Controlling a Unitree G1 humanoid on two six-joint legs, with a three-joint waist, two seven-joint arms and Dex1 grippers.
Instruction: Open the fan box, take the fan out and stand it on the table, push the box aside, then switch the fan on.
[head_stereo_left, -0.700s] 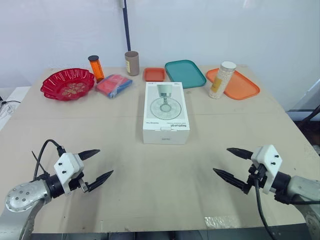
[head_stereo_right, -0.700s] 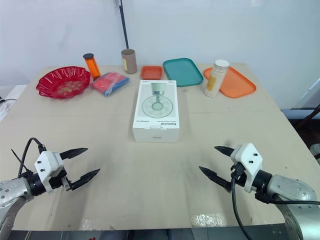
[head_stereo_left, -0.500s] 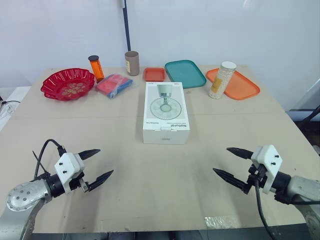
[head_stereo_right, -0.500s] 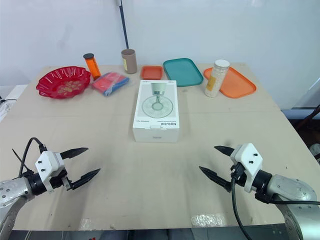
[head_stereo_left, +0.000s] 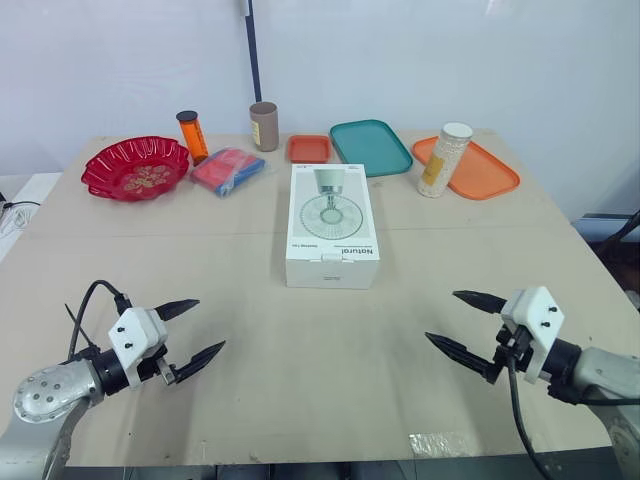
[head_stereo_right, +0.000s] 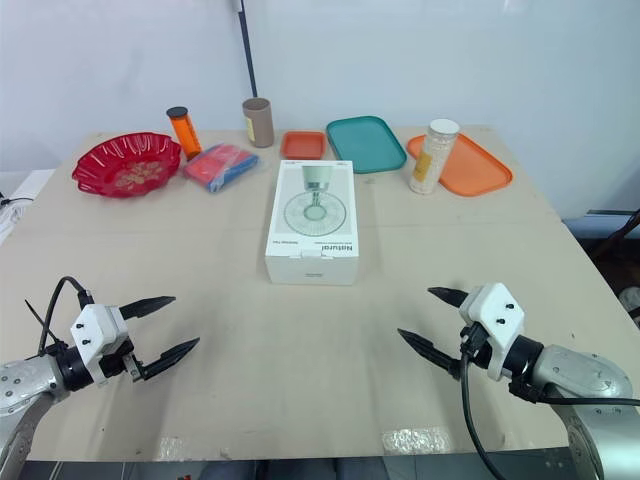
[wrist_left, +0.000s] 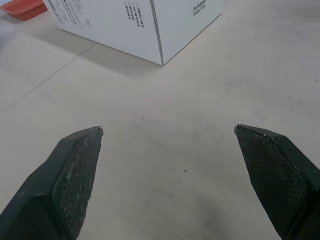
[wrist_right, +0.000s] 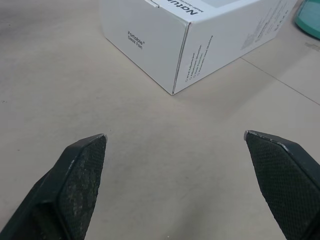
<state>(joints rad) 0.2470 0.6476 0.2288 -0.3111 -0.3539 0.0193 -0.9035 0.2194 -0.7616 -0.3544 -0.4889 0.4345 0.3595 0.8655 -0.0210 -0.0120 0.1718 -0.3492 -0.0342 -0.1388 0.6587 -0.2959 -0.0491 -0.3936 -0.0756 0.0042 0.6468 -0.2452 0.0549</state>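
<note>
Two pincers, both mine, are spread wide and hold nothing. My left pincer (head_stereo_left: 211, 323) hovers low over the table (head_stereo_left: 300, 400) near its front left corner. My right pincer (head_stereo_left: 441, 315) hovers near the front right corner, and both point inward toward the middle. The box (head_stereo_left: 332, 225) lies flat and shut in the middle of the table, a little nearer the far edge, with its fan picture facing up and one short end toward the front edge. It sits between my pincers and well apart from both. In each wrist view a near corner of the box shows beyond my open fingers, with bare table before it. Along the far edge, from the left corner, stand a red bowl (head_stereo_left: 135, 167), an orange bottle (head_stereo_left: 192, 136) and a cup (head_stereo_left: 264, 125). A blue and red packet (head_stereo_left: 229, 170) lies just in front of the bottle and cup. Next along that edge come a small orange tray (head_stereo_left: 308, 148), a teal tray (head_stereo_left: 370, 147) and a big orange tray (head_stereo_left: 480, 170). A jar (head_stereo_left: 444, 158) stands upright at the big tray's left end; I cannot tell if it is on the tray or beside it.
</note>
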